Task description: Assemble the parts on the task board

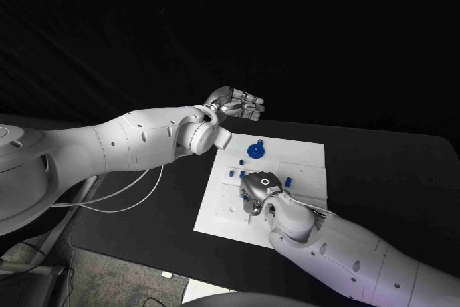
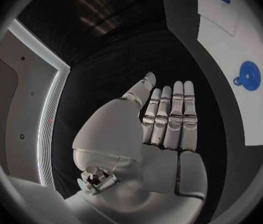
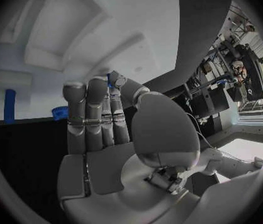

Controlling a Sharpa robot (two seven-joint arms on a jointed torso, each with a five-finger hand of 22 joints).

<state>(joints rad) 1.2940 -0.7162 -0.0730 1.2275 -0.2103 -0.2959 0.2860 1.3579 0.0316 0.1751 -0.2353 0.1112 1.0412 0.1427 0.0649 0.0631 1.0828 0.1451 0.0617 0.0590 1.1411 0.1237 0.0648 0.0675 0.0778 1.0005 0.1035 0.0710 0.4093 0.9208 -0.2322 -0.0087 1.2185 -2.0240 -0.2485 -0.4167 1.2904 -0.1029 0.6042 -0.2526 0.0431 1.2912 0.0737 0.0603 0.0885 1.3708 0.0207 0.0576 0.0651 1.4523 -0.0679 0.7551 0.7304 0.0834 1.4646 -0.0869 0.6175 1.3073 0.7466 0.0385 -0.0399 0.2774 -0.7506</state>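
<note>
I see the left hand (image 1: 236,102) open off the task board (image 1: 302,154); right hand (image 1: 262,189) over it, grip indiscernible.

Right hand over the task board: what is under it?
The right hand hovers low over the white task board. Small blue parts lie beside it. The board directly beneath the palm is covered, so any part there cannot be seen.
</note>
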